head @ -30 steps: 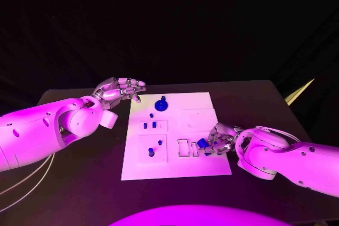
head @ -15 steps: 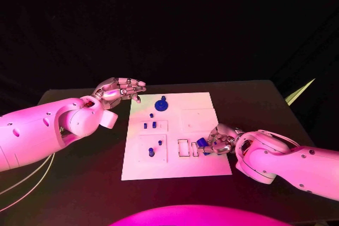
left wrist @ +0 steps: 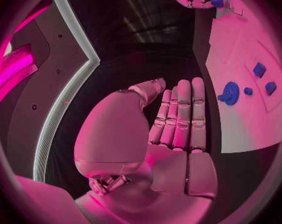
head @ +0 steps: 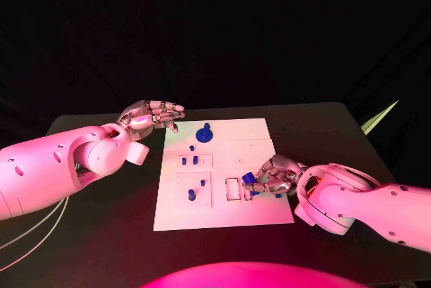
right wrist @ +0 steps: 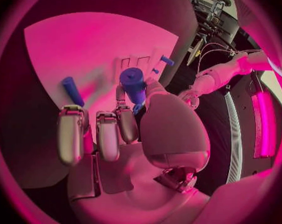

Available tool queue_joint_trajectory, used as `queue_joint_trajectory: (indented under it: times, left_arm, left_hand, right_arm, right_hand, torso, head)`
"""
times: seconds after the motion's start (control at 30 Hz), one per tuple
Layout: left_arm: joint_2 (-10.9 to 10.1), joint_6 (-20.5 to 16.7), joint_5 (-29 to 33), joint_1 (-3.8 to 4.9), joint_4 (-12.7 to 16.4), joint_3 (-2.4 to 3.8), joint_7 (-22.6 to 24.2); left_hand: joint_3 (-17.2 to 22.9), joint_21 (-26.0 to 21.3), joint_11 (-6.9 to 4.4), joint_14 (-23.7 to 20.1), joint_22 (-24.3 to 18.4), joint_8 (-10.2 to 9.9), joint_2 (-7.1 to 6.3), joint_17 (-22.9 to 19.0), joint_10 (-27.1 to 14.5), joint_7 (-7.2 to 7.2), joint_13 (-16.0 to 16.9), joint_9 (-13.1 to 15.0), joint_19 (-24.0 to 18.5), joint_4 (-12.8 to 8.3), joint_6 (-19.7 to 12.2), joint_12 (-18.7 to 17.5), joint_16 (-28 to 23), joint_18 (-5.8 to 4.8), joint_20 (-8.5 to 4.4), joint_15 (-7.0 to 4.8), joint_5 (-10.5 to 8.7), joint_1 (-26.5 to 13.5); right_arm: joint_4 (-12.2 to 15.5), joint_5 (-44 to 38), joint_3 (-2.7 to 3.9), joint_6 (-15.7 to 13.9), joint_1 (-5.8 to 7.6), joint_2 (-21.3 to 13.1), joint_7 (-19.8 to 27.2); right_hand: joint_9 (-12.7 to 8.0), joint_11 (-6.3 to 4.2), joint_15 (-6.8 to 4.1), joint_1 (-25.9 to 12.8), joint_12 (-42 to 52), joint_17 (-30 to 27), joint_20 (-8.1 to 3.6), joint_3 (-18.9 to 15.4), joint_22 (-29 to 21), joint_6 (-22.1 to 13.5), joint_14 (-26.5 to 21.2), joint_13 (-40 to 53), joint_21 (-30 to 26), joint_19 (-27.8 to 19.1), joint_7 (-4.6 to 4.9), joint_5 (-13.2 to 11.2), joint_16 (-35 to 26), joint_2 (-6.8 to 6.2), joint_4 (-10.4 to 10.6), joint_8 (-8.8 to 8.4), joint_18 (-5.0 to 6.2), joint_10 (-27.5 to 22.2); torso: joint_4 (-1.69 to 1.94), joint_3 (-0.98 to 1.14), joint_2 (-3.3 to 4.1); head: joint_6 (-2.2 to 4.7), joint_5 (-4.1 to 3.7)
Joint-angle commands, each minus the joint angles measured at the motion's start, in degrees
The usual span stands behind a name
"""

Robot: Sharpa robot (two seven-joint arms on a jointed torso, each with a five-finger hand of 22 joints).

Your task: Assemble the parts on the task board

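White task board mid surface, R hand pinching blue cylinder part at board's right edge just beside the slots, L hand off board's far-left corner, fingers extended, holding nothing, blue gear near far edge

no legible text, no labels, no numbers

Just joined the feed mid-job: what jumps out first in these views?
The right hand stands out, low over the near right part of the white board, pinching a blue cylinder just above the small slots there. Next is the left hand, raised beside the board's far left corner and holding nothing, with a round blue gear standing on the board close by.
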Motion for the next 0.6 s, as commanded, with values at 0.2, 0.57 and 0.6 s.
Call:
queue_joint_trajectory:
  times: [0.2,0.57,0.6]
  left_arm:
    - [0.16,0.28,0.06,0.03,0.14,0.04,-0.03]
    - [0.2,0.33,0.06,0.03,0.22,0.04,-0.01]
    - [0.2,0.32,0.06,0.03,0.23,0.04,-0.01]
  left_hand:
    - [-1.25,-0.81,0.2,-0.18,-0.77,0.83,0.42,-0.67,-0.68,0.21,-0.73,-0.6,0.72,0.54,-0.93,0.17,-0.61,0.75,0.42,0.01,-0.1,-0.44]
    - [-1.25,-0.81,0.2,-0.18,-0.77,0.83,0.42,-0.67,-0.68,0.21,-0.73,-0.6,0.72,0.54,-0.93,0.17,-0.61,0.75,0.42,0.01,-0.1,-0.44]
    - [-1.25,-0.81,0.2,-0.18,-0.77,0.83,0.42,-0.67,-0.68,0.21,-0.73,-0.6,0.72,0.54,-0.93,0.17,-0.61,0.75,0.42,0.01,-0.1,-0.44]
  right_arm:
    - [-0.48,2.02,-0.02,1.5,0.19,2.56,-0.31]
    - [-3.0,1.38,-0.01,2.28,0.22,5.88,-1.35]
    - [-3.21,1.28,-0.01,2.46,0.22,6.06,-1.46]
  right_hand:
    - [2.23,-1.11,-0.76,0.1,1.16,11.76,-0.64,0.64,13.83,2.72,5.23,6.63,1.51,4.81,-1.33,2.47,0.72,3.4,0.44,2.12,-1.04,2.4]
    - [2.38,-1.16,-0.82,-1.2,1.22,11.81,-0.73,0.5,13.84,2.85,5.24,6.81,1.57,4.81,-1.39,2.1,0.74,3.41,0.43,2.28,-1.06,2.55]
    - [2.42,-1.17,-0.83,-1.4,1.2,11.85,-0.74,0.48,13.83,2.88,5.25,6.81,1.54,4.81,-1.41,2.0,0.76,3.41,0.42,2.32,-1.05,2.55]
  torso:
    - [0.1,-0.02,0.09]
    - [0.03,-0.02,0.11]
    - [0.04,-0.02,0.12]
  head:
    - [-0.15,0.12]
    - [-0.3,0.3]
    - [-0.34,0.3]
